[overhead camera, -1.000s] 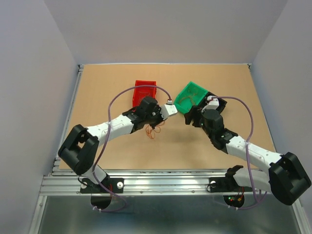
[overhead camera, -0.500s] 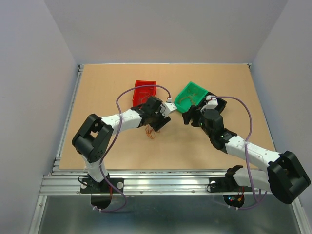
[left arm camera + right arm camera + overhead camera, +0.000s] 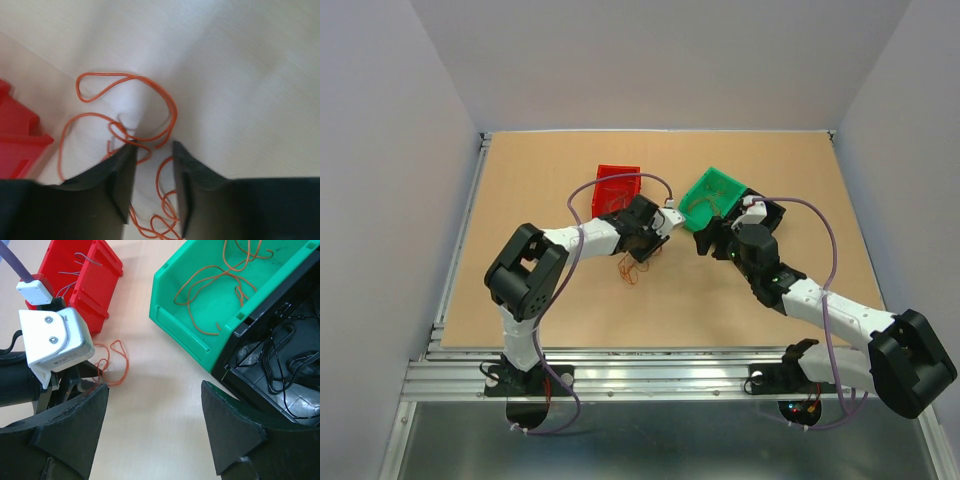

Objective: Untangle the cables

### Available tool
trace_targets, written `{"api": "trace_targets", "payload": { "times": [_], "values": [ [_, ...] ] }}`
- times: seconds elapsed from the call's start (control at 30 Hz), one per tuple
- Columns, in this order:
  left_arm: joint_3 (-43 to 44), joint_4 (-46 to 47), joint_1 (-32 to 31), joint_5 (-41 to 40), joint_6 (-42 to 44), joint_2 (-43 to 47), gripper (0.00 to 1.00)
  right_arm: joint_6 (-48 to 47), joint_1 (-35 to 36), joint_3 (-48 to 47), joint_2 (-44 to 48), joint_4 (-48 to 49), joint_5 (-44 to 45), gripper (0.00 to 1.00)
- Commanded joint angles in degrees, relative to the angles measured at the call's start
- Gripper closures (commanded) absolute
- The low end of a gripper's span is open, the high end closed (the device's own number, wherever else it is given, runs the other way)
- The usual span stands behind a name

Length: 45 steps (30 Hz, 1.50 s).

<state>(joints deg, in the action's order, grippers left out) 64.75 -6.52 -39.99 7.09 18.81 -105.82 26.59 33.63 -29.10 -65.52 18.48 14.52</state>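
1. Left gripper [image 3: 152, 147]: fingers parted, pinching nothing, over the orange cables [image 3: 633, 270] lying on the table [image 3: 770, 180], near side of the red bin [image 3: 617, 180].
2. Right gripper [image 3: 155, 390]: spread wide, empty, beside the green bin [image 3: 182, 322].

A thin orange-red cable [image 3: 633, 270] lies slack on the counter [image 3: 540, 180] in several open loops, on the near side of the red bin [image 3: 617, 178]. More orange-red cables [image 3: 220, 280] curl loosely inside the green bin [image 3: 180, 315]. Black cables [image 3: 287, 357] lie bunched in the black bin [image 3: 282, 292] touching its right side.
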Motion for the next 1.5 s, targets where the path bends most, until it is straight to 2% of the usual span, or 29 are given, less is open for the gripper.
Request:
{"api": "trace_targets", "payload": {
  "times": [0.0,0.03,0.07,0.33,0.47,0.57,0.73,0.83,1.0,1.13,1.33,1.47],
  "values": [
    [3.0,-0.7,0.5,-0.2,0.4,-1.8,0.7,-0.1,0.3,1.8,1.3,3.4,0.2,0.2],
    [3.2,-0.8,0.5,-0.4,0.7,-1.8,0.82,-0.1,0.3,1.9,1.4,3.4,0.2,0.2],
    [3.1,-0.6,0.6,-0.4,1.1,-1.3,1.0,-0.2,0.2,2.1,1.5,3.4,0.3,0.2],
    [-2.1,5.0,0.9,4.4,2.9,9.0,1.0,-1.8,0.3,1.9,0.8,4.3,-2.0,0.21],
    [-6.9,9.6,2.5,8.5,2.8,17.0,1.0,-3.7,0.3,2.6,-0.5,8.1,-6.9,0.21],
    [-9.6,12.8,3.9,14.8,2.8,23.9,1.0,-4.3,0.2,2.9,-1.7,10.9,-11.8,0.21],
    [-12.3,14.6,4.5,19.8,3.2,28.6,1.0,-4.4,0.3,3.5,-3.1,16.3,-16.6,0.21],
    [-12.8,15.9,4.6,19.7,2.5,29.6,1.0,-3.8,0.3,4.1,-2.3,17.5,-15.0,0.21],
    [-9.7,16.5,4.5,20.3,0.4,26.0,1.0,2.7,0.3,8.4,5.7,18.2,-0.5,0.21],
    [-4.1,16.1,4.5,20.7,-0.9,18.6,1.0,5.7,0.3,12.0,14.2,14.9,7.2,0.21],
    [10.3,11.9,4.4,21.5,-1.9,6.6,1.0,6.9,0.3,13.8,23.3,8.5,13.6,0.21],
    [24.8,7.1,4.2,22.1,-3.5,-2.5,1.0,6.9,0.3,15.0,27.4,6.9,15.4,0.21]
  ]
}}
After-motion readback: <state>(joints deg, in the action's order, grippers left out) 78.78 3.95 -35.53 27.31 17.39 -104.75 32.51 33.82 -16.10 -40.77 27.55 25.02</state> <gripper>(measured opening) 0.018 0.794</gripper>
